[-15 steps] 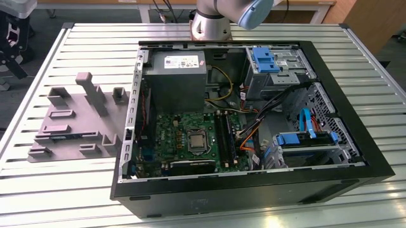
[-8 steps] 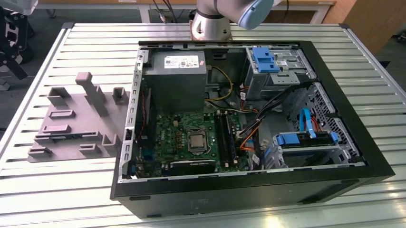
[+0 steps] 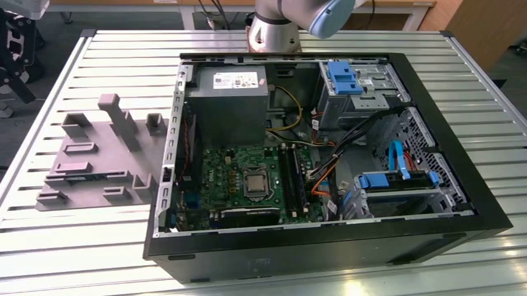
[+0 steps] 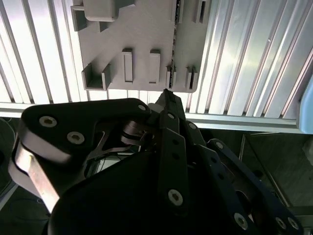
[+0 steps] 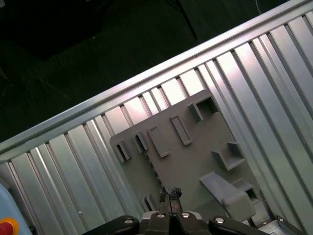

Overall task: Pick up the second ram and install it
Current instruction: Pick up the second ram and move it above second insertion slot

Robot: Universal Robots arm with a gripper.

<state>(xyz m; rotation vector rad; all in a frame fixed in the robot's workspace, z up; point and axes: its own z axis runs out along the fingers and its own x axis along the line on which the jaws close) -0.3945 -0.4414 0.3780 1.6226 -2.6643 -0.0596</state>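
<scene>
Nearest the lens, the gripper hung with fingertips drawn together, nothing visible between them. Below and ahead, the second ram stood on edge in the grey fixture plate, its long axis running straight away from the tips.

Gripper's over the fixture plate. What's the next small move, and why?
Probably open the gripper. It hangs shut and empty, well above the grey fixture plate, and the second ram stands on edge in the plate close to its tips in the second wrist view; shut, it cannot straddle the stick.
</scene>
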